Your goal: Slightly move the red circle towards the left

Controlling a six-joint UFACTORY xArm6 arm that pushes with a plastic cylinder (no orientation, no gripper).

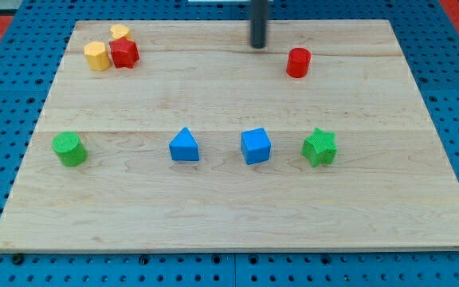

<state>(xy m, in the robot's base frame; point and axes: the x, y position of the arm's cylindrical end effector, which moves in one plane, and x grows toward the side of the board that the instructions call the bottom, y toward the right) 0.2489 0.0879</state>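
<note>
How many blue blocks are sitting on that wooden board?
2: a blue triangle and a blue cube, side by side near the view's centre. None looks hidden.

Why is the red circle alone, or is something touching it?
Alone: the red circle stands upright with bare wood around; my tip is apart, toward the view's left.

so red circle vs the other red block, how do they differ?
The red circle is a plain round cylinder; the red star-like block has a notched outline.
The red circle stands alone at the view's upper right; the red star-like block sits at the upper left, packed against two yellow blocks.
My tip is just to the view's left of the red circle, not touching, and well away from the red star-like block.
Both share the colour and look similar in size.
</note>
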